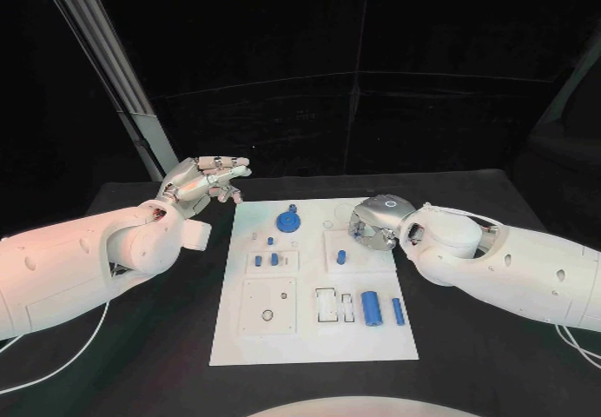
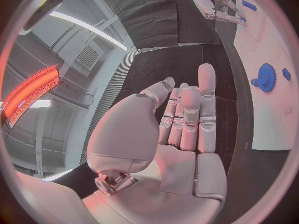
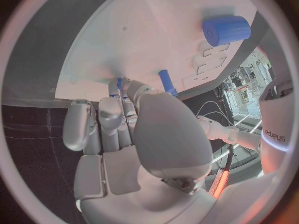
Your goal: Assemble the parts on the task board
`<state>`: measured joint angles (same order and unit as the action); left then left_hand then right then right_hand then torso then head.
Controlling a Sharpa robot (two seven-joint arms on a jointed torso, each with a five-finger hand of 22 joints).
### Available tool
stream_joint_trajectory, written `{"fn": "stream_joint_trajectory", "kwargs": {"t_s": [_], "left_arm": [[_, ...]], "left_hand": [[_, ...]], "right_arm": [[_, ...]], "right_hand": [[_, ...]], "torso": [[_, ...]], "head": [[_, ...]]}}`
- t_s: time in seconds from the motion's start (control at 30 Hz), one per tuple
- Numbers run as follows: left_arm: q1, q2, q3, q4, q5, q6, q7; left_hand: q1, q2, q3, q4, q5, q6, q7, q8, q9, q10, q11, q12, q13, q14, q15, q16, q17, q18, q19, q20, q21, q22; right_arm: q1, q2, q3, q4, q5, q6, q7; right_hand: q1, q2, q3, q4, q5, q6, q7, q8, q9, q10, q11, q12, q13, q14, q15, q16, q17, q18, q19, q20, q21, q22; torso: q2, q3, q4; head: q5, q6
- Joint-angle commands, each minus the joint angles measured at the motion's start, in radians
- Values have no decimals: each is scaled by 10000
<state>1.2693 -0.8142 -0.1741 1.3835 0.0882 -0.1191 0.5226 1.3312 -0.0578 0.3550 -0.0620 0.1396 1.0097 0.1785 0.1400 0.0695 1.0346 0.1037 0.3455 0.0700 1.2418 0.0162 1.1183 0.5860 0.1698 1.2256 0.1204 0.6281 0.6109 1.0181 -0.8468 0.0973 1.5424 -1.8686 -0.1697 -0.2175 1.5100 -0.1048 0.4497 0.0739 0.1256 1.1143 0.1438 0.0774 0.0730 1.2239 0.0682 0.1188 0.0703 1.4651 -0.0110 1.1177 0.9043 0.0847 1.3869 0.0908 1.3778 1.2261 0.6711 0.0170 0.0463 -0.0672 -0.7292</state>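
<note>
Head view: task board (image 1: 313,339) lies centred on the black worktop (image 1: 150,365). Blue parts counted on it: one gear (image 1: 289,222) at the far end, three small parts (image 1: 266,259) mid-left, one peg (image 1: 340,256) mid-right, one thick cylinder (image 1: 372,307) and one thin rod (image 1: 399,311) near the right edge. Left hand (image 1: 201,184) is raised off the board's far left corner, fingers (image 2: 206,92) loosely together, holding nothing. Right hand (image 1: 376,222) rests over the board's far right; fingers (image 3: 112,112) curled down, grasp cannot be told.
</note>
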Motion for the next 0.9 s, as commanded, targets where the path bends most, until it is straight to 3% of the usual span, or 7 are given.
{"fn": "stream_joint_trajectory", "kwargs": {"t_s": [0.03,0.33,0.57,0.63,0.7,0.8,0.9], "left_arm": [[12,-7,7,19,50,-67,294],[12,-12,7,0,50,-63,268],[11,-39,7,9,50,-66,254],[10,-44,7,15,50,-57,251],[8,-40,7,24,50,-45,249],[-1,-24,7,31,50,-33,247],[-6,-2,7,45,50,-30,244]], "left_hand": [[20,106,46,9,65,55,-5,42,-9,37,-7,55,-13,-43,-3,-13,-9,137,31,-65,-42,-16],[4,88,70,-3,58,0,19,20,-23,-4,12,49,-25,-63,3,-34,-79,133,47,-66,-56,-30],[0,86,75,-3,58,-13,24,15,-26,-13,17,46,-27,-65,6,-36,-87,132,49,-66,-60,-33],[-4,86,81,-3,58,-25,29,10,-28,-21,20,45,-29,-65,8,-35,-89,131,51,-65,-63,-36],[-4,86,81,-3,58,-27,29,9,-28,-22,21,45,-29,-65,9,-35,-89,131,52,-65,-63,-36],[-4,86,81,-3,58,-27,29,9,-28,-22,21,45,-29,-65,9,-35,-89,131,52,-65,-63,-36],[-9,89,88,-3,58,-38,34,5,-30,-31,25,43,-31,-64,11,-31,-85,130,53,-63,-67,-39]], "right_arm": [[13,-62,4,196,-324,-428,-151],[14,-317,11,689,-365,-595,-212],[15,-723,63,1445,-182,-819,-204],[14,-823,187,1810,71,-1237,-18],[13,-871,241,2111,371,-1651,213],[12,-885,288,2455,896,-2168,560],[11,-775,312,2607,1408,-2408,832]], "right_hand": [[-66,0,87,-25,-46,100,-5,32,11,77,9,35,-8,145,-43,47,26,-99,50,1,49,27],[-104,-6,174,-63,-64,123,-6,20,8,90,8,26,-10,140,-46,74,39,-100,48,-2,69,45],[-140,-21,233,-87,-81,146,-10,16,7,112,4,26,-9,133,-48,84,36,-101,45,-4,82,57],[-149,-30,247,-95,-85,152,-10,14,7,118,3,26,-8,132,-48,90,41,-103,50,-5,91,71],[-196,-72,287,-116,-138,159,0,1,2,127,4,19,-9,126,-45,109,51,-109,60,-5,116,106],[-243,-95,342,-143,-242,174,1,-12,-1,136,6,10,-10,123,-44,144,82,-115,67,-3,142,141],[-244,-94,358,-154,-255,177,0,-15,-2,139,7,9,-10,122,-44,149,84,-117,69,-2,148,150]], "torso": [[-9,0,15],[1,-7,9],[2,3,-7],[-5,4,-11],[-1,-3,0],[2,-2,26],[-9,-29,46]], "head": [[3,5],[-6,24],[27,28],[65,21],[113,24],[176,28],[225,39]]}}
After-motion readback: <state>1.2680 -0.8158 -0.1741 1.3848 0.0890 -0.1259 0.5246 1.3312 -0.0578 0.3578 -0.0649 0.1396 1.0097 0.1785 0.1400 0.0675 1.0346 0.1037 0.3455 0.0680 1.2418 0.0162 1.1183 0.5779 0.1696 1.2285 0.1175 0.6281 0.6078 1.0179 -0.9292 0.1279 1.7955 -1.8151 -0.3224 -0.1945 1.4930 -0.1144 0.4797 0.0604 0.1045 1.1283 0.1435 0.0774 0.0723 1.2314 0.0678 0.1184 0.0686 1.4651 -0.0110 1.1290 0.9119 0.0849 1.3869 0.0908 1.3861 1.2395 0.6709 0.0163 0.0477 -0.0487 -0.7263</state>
